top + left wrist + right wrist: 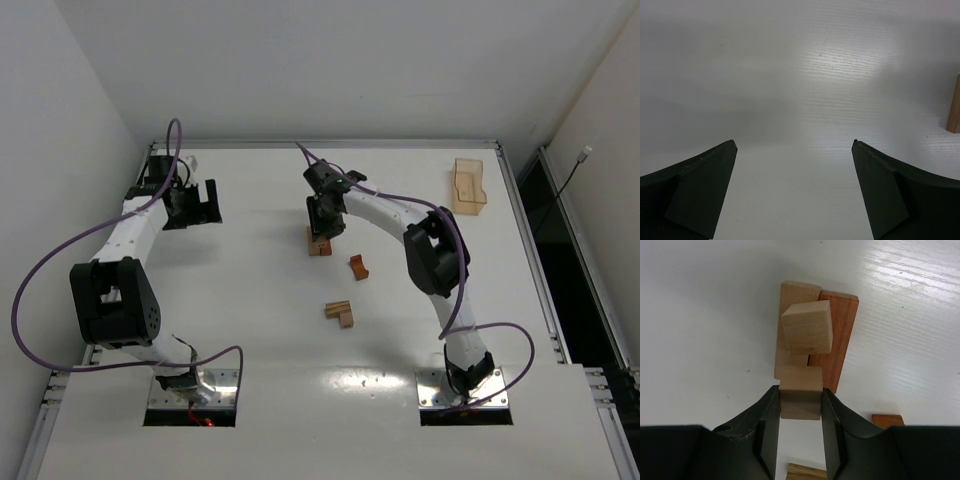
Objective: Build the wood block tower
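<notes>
Top view hides most of the tower [318, 244]: the right pincer [326, 222] sits over it, and only its near edge shows. The reddish block [358, 266] and the tan pieces [340, 314] lie loose on the bench [250, 330], near and right of the tower. Your right wrist view clips both, one behind a finger and one at the bottom edge. The left wrist view catches just a strip of wood [954, 102] at its right edge; can't tell which piece it is.

The tower stands mid-bench, a little far of centre. Its base is a tan bar [790, 295] and a reddish bar [840, 330] lying flat side by side, touching. A tan cube [807, 327] sits on top across their seam, skewed.

The right pincer is partly closed, with both fingers [767, 425] pressed on a tan block [800, 390] at one end of the base. Can't tell whether that block rests on the bars or hangs just above them.

The left pincer [197, 203] is spread wide with nothing in it, over bare bench at far left, well apart from the tower. A light-wood tray [468, 186] sits far right.
</notes>
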Robot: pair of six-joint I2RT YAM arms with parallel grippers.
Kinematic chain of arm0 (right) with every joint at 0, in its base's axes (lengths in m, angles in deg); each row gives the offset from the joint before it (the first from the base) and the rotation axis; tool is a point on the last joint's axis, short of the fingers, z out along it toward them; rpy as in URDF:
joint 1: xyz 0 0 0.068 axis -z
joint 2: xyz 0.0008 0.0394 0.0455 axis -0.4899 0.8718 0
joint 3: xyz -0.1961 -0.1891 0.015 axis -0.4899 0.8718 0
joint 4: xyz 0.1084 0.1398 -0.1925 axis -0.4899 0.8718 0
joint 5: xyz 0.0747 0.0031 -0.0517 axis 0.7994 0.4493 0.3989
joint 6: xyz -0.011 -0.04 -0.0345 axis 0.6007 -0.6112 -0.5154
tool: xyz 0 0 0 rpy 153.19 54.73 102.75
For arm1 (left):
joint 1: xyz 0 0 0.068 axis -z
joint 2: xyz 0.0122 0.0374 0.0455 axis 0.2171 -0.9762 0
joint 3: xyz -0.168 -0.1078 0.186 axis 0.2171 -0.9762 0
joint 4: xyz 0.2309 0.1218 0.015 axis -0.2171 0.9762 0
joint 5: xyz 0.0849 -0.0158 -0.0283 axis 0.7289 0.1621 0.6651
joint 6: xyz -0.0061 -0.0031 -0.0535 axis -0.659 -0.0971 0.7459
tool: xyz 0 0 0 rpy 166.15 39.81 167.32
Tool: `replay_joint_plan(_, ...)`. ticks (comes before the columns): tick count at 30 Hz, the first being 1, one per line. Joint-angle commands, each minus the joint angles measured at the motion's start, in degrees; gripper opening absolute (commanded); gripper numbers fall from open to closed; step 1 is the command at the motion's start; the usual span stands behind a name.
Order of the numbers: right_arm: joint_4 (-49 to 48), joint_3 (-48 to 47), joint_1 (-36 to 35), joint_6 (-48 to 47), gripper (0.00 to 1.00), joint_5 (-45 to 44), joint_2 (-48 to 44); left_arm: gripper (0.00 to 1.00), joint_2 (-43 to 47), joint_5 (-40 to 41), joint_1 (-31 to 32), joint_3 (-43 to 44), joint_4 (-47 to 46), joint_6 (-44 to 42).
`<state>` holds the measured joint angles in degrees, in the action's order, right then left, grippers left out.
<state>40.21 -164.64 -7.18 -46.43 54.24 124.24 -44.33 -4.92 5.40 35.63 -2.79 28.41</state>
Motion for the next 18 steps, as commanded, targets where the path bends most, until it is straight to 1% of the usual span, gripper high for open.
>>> replay_joint_plan(1, -1.8, -2.48, 0.3, -0.38, 0.0, -0.81, 0.55, 1.0, 0.7, -0.58, -0.86, 0.6, -1.06, 0.39)
replay_joint_plan(14, -2.33, -4.23, 0.83, -0.91, 0.01, -1.34, 3.27, 1.0, -0.44, -1.11, -1.39, 1.13, -1.06, 0.39)
replay_joint_plan(17, -2.33, -3.71, 0.83, -0.91, 0.14, -1.34, 3.28, 1.0, -1.05, -1.11, -1.39, 1.66, -1.06, 0.39)
replay_joint_plan(18, -2.33, -3.71, 0.83, -0.91, 0.23, -1.34, 3.28, 1.0, -1.05, -1.11, -1.39, 1.66, -1.06, 0.39)
